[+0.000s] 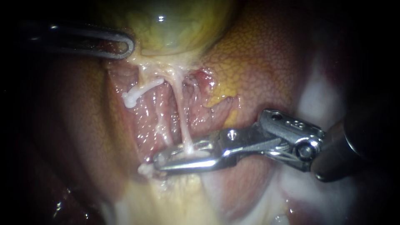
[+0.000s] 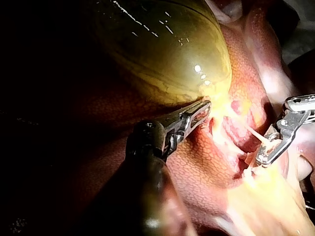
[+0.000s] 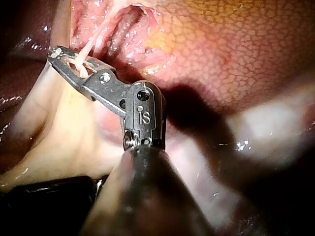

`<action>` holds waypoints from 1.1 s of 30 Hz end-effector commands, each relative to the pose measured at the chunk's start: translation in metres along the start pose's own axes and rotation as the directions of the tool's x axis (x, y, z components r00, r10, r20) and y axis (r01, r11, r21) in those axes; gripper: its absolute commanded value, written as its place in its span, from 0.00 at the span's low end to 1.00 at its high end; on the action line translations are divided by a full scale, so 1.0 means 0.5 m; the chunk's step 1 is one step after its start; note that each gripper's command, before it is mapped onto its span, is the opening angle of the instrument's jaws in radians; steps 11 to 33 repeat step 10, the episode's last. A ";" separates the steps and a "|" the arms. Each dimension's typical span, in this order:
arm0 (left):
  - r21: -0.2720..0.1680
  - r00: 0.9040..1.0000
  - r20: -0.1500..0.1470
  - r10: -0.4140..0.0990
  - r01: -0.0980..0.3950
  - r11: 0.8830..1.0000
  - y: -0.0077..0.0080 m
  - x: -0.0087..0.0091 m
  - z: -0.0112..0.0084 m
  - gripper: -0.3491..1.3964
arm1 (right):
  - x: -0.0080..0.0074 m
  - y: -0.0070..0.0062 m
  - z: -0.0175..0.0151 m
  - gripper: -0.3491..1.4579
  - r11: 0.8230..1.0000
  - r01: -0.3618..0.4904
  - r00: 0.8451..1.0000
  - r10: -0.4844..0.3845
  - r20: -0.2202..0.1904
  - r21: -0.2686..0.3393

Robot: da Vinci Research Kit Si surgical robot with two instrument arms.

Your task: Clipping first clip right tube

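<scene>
The green-yellow gallbladder (image 1: 166,25) hangs at the top of the endoscope view. Two pale tubes run down from its neck. The left tube (image 1: 139,92) is a short white strand. The right tube (image 1: 183,121) is thin and stretched taut. My right instrument (image 1: 166,160) comes in from the right, and its jaws are shut on the right tube's lower end; the wrist views show the same grip (image 3: 69,61) (image 2: 266,152). My left instrument (image 1: 125,46) is shut on the gallbladder's neck (image 2: 199,112) and holds it up.
The mottled orange-brown liver (image 1: 258,62) surrounds the dissected red bed (image 1: 158,121) behind the tubes. Pale fatty tissue (image 1: 175,200) lies under the right instrument's jaws. A whitish patch (image 1: 316,96) sits just above the right instrument's wrist joint.
</scene>
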 end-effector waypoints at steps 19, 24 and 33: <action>0.000 1.000 0.000 0.000 0.000 1.000 0.0000 0.0000 0.0000 0.00 | -0.0003 0.0004 -0.0002 0.00 1.000 0.002 1.000 -0.002 0.001 0.000; 0.000 1.000 0.000 0.000 0.000 1.000 0.0000 0.0000 0.0000 0.00 | -0.0003 0.0004 -0.0002 0.00 1.000 0.002 1.000 -0.002 0.001 0.000; 0.000 1.000 0.000 0.000 0.000 1.000 0.0000 0.0000 0.0000 0.00 | -0.0003 0.0004 -0.0002 0.00 1.000 0.002 1.000 -0.002 0.001 0.000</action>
